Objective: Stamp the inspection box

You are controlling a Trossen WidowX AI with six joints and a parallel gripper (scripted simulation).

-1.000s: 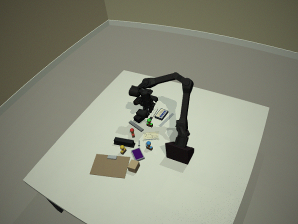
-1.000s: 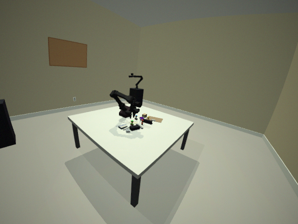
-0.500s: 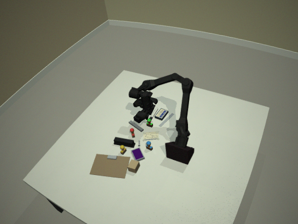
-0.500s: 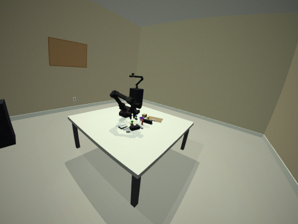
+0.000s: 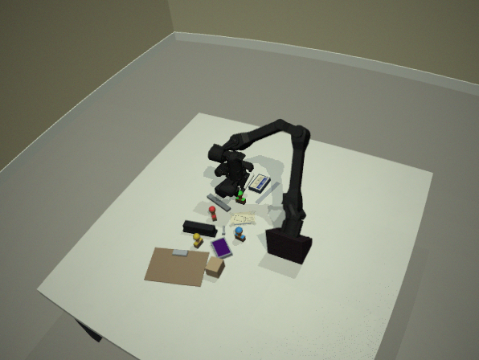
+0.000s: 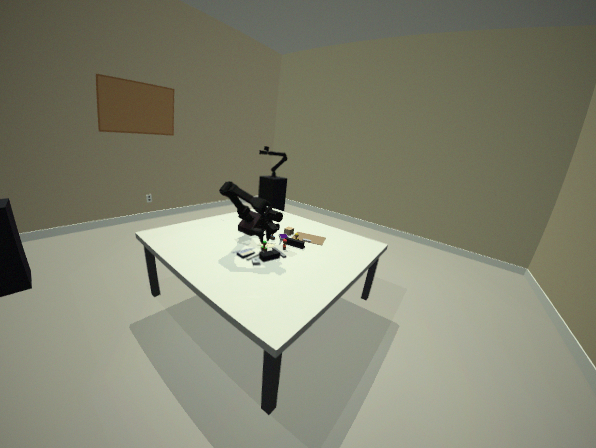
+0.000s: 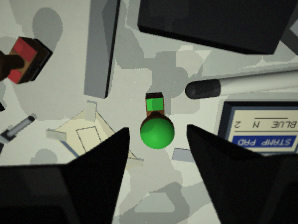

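Our tool (image 5: 242,188) (image 6: 267,240) (image 7: 157,131) is part-way open and holds nothing, its fingertips pointing down toward the green stamp (image 5: 240,199) (image 6: 264,247) (image 7: 155,104) on the bench (image 5: 321,305) (image 6: 280,300) (image 7: 137,200). We cannot read the word PASS on any stamp, so we cannot tell by lettering which is the task's. The green one stands upright, its handle axis vertical and its round knob uppermost; in the wrist view the knob appears between the fingertips, with a gap on either side. Its base's long axis runs up and down that view, crosswise to the line between the fingertips; in the top view it runs roughly left to right. The red stamp (image 5: 214,215) (image 6: 284,244) (image 7: 27,60) also stands knob up, near the gray bar (image 5: 219,202) (image 7: 100,47). The card (image 5: 243,218) (image 7: 75,135) lies flat between the green stamp and the upright blue stamp (image 5: 239,235). A purple pad (image 5: 221,247) (image 6: 283,236) lies face up near the blue stamp, and the box labeled STAMP PAD (image 5: 259,183) (image 6: 245,253) (image 7: 262,127) lies near the green one.
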